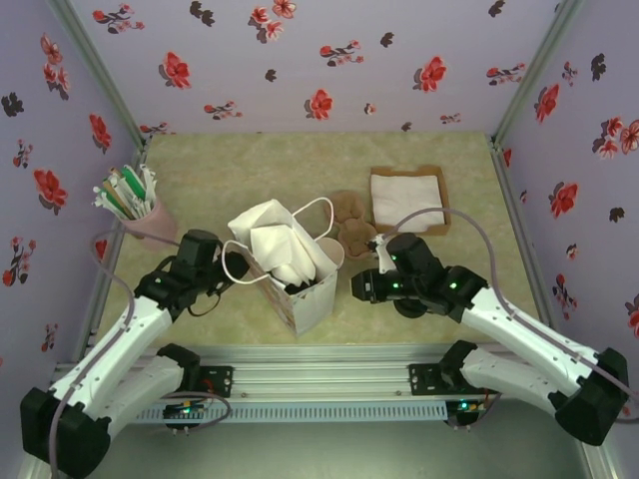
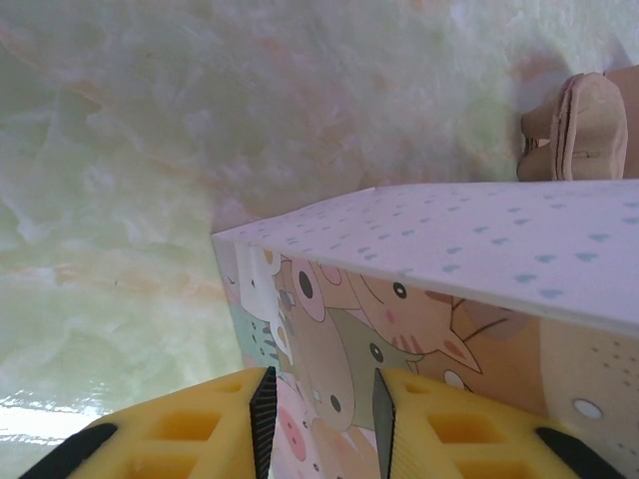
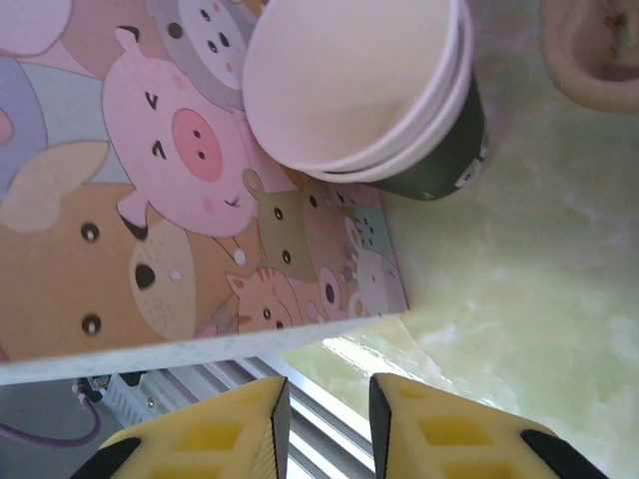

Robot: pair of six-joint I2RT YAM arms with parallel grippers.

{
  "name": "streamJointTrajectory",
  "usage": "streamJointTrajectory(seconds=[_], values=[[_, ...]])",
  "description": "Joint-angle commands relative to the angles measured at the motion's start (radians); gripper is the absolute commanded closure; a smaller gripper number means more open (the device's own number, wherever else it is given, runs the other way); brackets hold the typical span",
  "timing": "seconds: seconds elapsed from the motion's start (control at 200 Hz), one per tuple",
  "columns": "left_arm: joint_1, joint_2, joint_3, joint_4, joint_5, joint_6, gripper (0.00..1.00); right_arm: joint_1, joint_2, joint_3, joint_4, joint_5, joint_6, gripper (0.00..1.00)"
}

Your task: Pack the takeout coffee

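A paper bag [image 1: 312, 302] printed with cartoon animals stands at mid-table, with white napkins sticking out of its mouth. A dark patch shows inside the opening, and I cannot tell whether it is the takeout coffee. My left gripper [image 1: 228, 264] is at the bag's left side. In the left wrist view its jaws [image 2: 319, 414] stand partly apart, with the bag's printed wall [image 2: 449, 259] right behind the gap. My right gripper [image 1: 357, 286] hovers just right of the bag. In the right wrist view it [image 3: 324, 419] is narrowly open with nothing between the fingers, near the bag's lower corner [image 3: 150, 200].
Stacked lidless cups [image 3: 359, 90] with dark walls stand against the bag's far right side [image 1: 337, 249]. Brown pulp carriers [image 1: 351, 222] and a napkin pile [image 1: 407, 200] lie behind. A black round thing [image 1: 409, 307] sits under the right arm. A pink cup of sticks [image 1: 140, 215] stands far left.
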Motion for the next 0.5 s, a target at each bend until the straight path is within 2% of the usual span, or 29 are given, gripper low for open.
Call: streamJointTrajectory(seconds=[0.0,0.215,0.495], values=[[0.029,0.017,-0.013,0.077,0.036,0.014,0.68,0.042,0.045,0.002,0.095,0.020,0.008,0.70],[0.071,0.070,0.001,0.146,0.065,0.029,0.68,0.112,0.136,0.033,0.145,0.017,0.000,0.71],[0.138,0.157,0.031,0.220,0.094,0.064,0.68,0.146,0.213,0.068,0.203,0.024,0.008,0.71]])
